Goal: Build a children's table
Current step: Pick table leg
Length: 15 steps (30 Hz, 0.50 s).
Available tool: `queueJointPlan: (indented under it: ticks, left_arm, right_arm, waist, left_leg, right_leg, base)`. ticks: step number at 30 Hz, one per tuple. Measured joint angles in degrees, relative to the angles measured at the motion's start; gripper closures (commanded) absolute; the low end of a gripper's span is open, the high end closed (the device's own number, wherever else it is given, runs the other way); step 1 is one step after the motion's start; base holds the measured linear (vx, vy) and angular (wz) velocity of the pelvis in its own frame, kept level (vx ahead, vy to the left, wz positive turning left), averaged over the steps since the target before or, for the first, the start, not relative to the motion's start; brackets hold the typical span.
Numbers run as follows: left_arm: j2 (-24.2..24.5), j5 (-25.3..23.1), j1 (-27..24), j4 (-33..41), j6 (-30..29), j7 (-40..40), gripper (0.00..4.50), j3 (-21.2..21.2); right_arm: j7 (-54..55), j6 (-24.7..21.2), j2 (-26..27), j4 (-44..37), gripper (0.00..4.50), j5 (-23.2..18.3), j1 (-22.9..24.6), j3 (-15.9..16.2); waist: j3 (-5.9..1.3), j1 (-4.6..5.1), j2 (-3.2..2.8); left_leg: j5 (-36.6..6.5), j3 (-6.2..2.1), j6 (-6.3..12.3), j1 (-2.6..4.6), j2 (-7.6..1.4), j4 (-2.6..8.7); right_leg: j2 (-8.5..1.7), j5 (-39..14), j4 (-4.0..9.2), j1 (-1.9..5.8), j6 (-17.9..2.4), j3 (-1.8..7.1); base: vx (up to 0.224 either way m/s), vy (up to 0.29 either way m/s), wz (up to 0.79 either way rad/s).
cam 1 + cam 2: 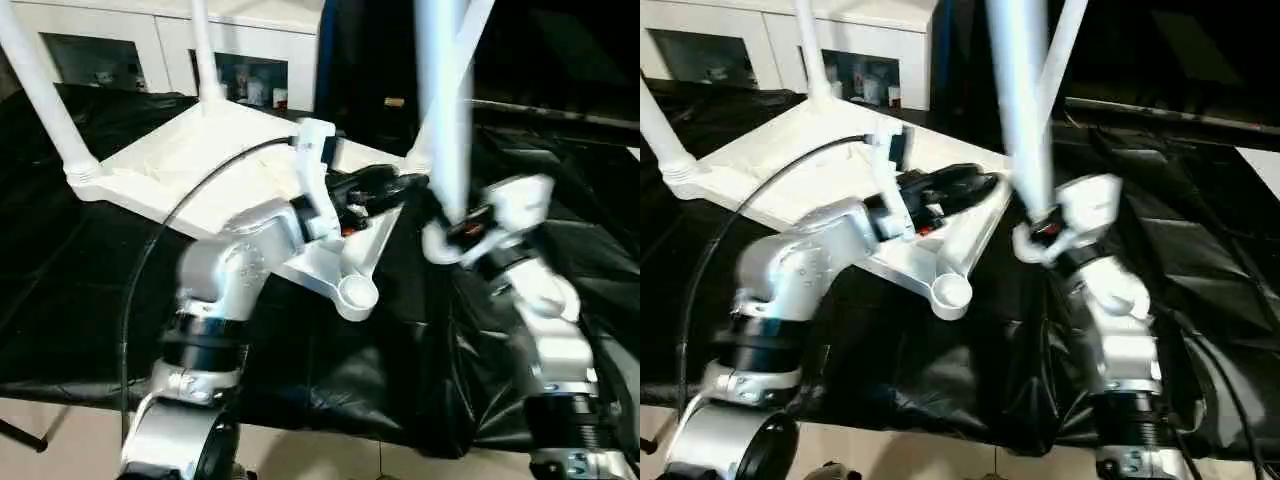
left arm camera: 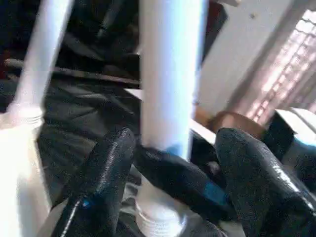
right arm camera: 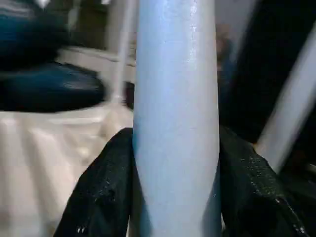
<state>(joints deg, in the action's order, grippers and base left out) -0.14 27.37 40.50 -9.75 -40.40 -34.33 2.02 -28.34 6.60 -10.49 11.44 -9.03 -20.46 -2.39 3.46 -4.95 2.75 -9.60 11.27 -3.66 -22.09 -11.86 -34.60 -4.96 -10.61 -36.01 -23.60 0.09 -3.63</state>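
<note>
The children's table top [image 1: 200, 160] lies upside down on a black cloth. Three white legs [image 1: 40, 90] stand in its corner sockets. The near corner socket [image 1: 357, 293] is empty. My right gripper [image 3: 175, 138] is shut on a fourth leg [image 1: 442, 100] and holds it upright, right of that socket, with its lower end [image 1: 438, 245] above the cloth. My left gripper [image 2: 175, 136] reaches across the top towards the same leg. Its black fingers [image 2: 101, 177] stand open just short of the leg, clear of it.
A black cloth [image 1: 80, 280] covers the work surface and hangs over its near edge above a pale floor [image 1: 60, 440]. A white cabinet [image 1: 150, 40] stands behind. A black cable [image 1: 150, 260] arcs over my left forearm.
</note>
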Motion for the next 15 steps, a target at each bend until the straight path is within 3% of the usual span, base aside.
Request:
queueJointPlan:
  ticks: [4, 7, 10, 15]
  left_arm:
    - [-0.04, 1.20, 0.44, -0.70, 0.04, 0.32, 1.43, 2.74]
    - [0.09, 1.19, 1.12, -2.06, 0.92, 1.01, 1.43, 3.26]
    - [-0.43, 1.85, 1.16, -3.29, 1.22, 1.46, 1.43, 4.42]
    - [-2.27, 2.55, 2.38, -4.57, 1.49, 4.48, 1.93, 6.07]
  right_arm:
    - [-1.11, 1.46, 2.18, 0.70, 2.63, 2.34, -0.01, 4.82]
    - [-1.68, 1.81, 3.23, 0.70, 2.63, 3.21, -0.45, 6.47]
    - [-1.94, 2.01, 3.02, 0.95, 2.63, 4.19, -1.26, 7.13]
    - [-1.14, 2.52, 2.98, 3.00, 2.63, 4.42, -2.44, 7.30]
  waist:
    - [0.05, -0.15, 0.14]
    - [0.06, -0.43, 0.32]
    - [0.06, -0.34, 0.35]
    - [0.12, -0.22, 0.70]
  left_leg:
    - [-0.01, 0.00, 0.02, -0.16, 0.02, 0.02]
    - [-0.05, 0.01, 0.08, -0.19, 0.05, 0.02]
    - [-0.07, 0.03, 0.12, -0.18, 0.10, 0.00]
    - [-0.06, 0.03, 0.11, -0.11, 0.07, 0.00]
  right_leg:
    - [-0.01, 0.00, 0.08, -0.10, 0.00, 0.00]
    - [-0.06, 0.00, 0.18, -0.04, 0.00, -0.01]
    - [-0.11, 0.02, 0.21, 0.00, -0.02, 0.01]
    - [-0.09, 0.02, 0.15, 0.02, -0.02, 0.00]
  base:
    - [0.000, 0.000, 0.00]
    - [0.000, 0.000, 0.00]
    - [0.000, 0.000, 0.00]
    - [0.000, 0.000, 0.00]
